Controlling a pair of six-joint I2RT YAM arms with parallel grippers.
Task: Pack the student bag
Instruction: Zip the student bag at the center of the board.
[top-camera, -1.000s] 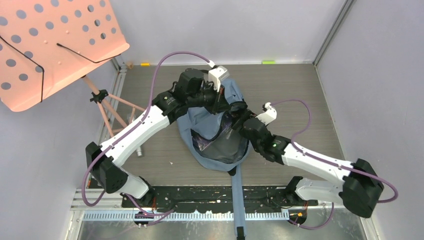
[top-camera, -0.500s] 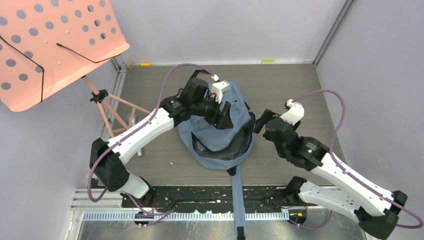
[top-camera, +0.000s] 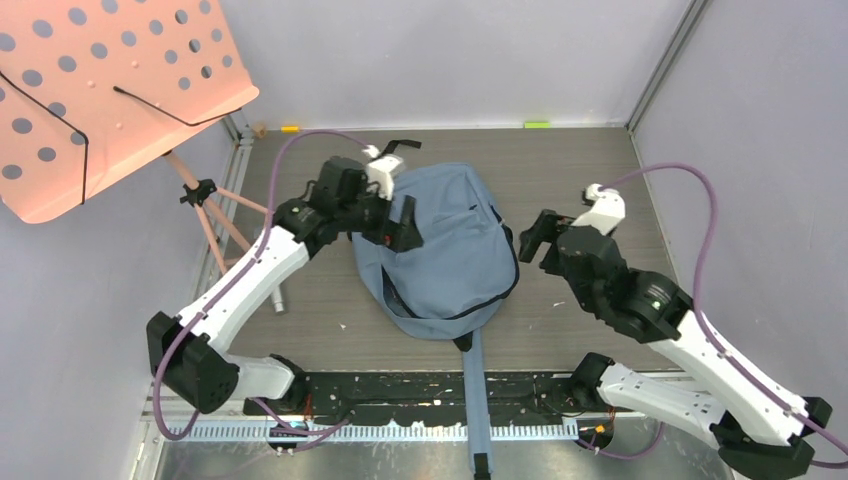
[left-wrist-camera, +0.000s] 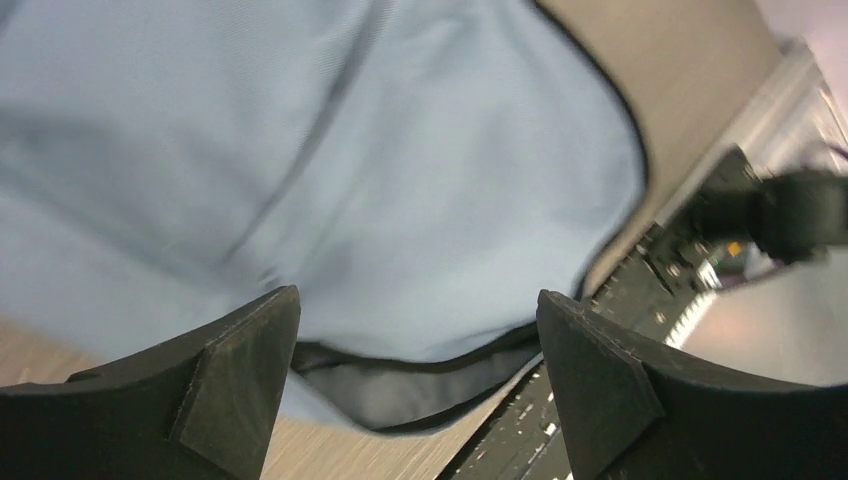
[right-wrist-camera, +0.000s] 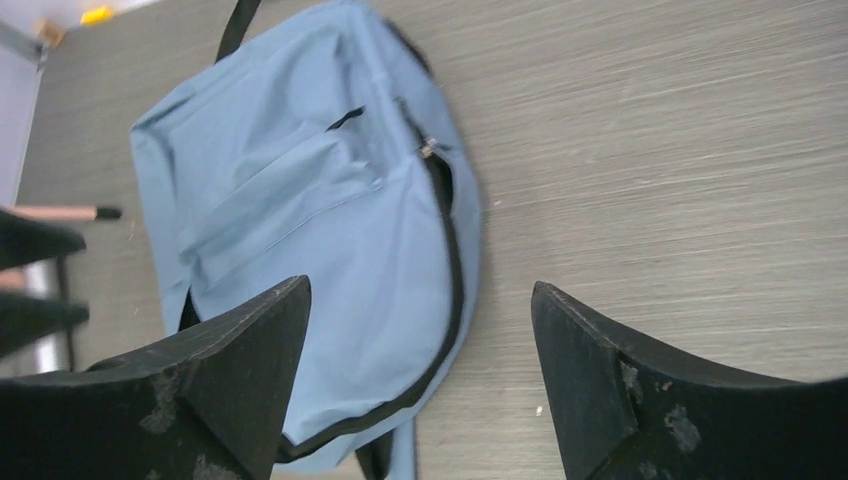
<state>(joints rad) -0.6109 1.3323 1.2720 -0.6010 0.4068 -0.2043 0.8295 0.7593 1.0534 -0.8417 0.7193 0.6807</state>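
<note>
Far left: pink perforated music stand (top-camera: 100, 80), not involved.

Left arm (top-camera: 250, 275): jaws spread wide with nothing in them, hanging just over the left side of the student bag (top-camera: 455, 240). Its wrist view is mostly blue fabric, plus a dark slit at the bag's rim.

The bag lies flat mid-desk (top-camera: 600, 160) between the two arms, with its long strap (top-camera: 478, 400) trailing toward the bases. The main zipper (right-wrist-camera: 455, 280) looks undone: the black track gapes along the near and right sides, and the top panel is slumped over the opening. Contents: can't tell, the interior is dark in every view.

Right arm (top-camera: 720, 355): jaws also spread and empty, over bare desk just right of the bag and not touching it.

My read: loading is done or paused, and closing comes next. That needs one set of jaws pinning the fabric near the zipper pull (right-wrist-camera: 428, 150) while the other pinches the pull and runs it along the track. The soft cloth will likely bunch unless it's held taut.
</note>
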